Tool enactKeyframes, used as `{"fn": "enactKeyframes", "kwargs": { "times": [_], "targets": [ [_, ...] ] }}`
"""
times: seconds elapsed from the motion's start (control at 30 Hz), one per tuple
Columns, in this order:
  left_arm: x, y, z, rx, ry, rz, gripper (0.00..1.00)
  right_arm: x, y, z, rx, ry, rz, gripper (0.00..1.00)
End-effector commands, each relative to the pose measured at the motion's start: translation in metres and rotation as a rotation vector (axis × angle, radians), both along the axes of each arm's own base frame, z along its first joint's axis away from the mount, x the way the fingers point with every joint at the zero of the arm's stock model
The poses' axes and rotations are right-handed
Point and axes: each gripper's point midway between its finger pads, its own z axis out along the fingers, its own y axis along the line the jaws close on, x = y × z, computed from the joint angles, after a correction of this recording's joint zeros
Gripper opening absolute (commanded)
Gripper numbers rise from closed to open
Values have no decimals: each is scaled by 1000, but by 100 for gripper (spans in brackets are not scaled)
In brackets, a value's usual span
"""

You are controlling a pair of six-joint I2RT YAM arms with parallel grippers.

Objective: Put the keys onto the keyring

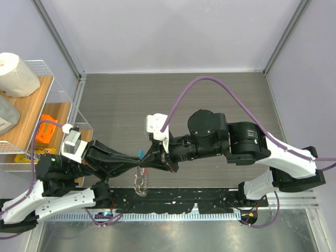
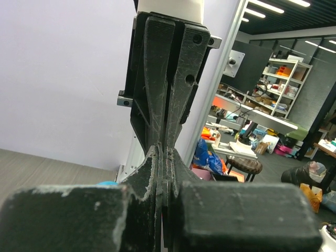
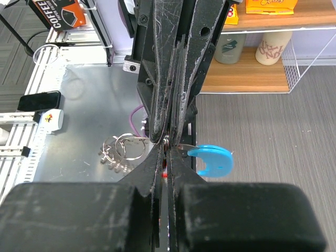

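Blue-tagged keyring (image 3: 210, 160), 'COFFEE' box (image 3: 62, 13) in bkgd

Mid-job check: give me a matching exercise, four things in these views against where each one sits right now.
Things
1. blue crescent tag
2. red key
3. metal rings
4. paper towel roll

Places
A. on top of the wire shelf at the far left
B. a thin sliver between the shut jaws of the right gripper
C. sticking out sideways beside the meeting fingertips
D. just toward the arm bases from where the two grippers meet

Pairs: 1-C, 2-B, 3-D, 4-A
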Motion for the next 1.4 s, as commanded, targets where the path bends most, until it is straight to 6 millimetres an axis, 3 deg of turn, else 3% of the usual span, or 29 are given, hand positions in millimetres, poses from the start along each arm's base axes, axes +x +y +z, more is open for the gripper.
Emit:
{"fn": "enactKeyframes", "kwargs": {
  "times": [0.0, 0.1, 0.27, 0.37, 0.53, 1.37],
  "targets": [
    [0, 0, 12, -61, -32, 4, 0, -7, 0, 20, 87, -8, 31, 6],
    [0, 2, 16, -91, -43, 6, 0, -7, -5, 22, 103, -10, 29, 11],
    [-4, 7, 23, -143, -70, 0, 0, -6, -17, 31, 168, -16, 12, 38],
    [-5, 12, 27, -178, -83, 2, 0, -3, -28, 37, 222, 0, -20, 44],
    [-8, 17, 33, -217, -98, -4, 0, 0, -37, 40, 284, 15, -47, 46],
    [-5, 25, 42, -305, -87, 17, 0, -7, -9, 44, 327, 71, -9, 33]
  ]
}}
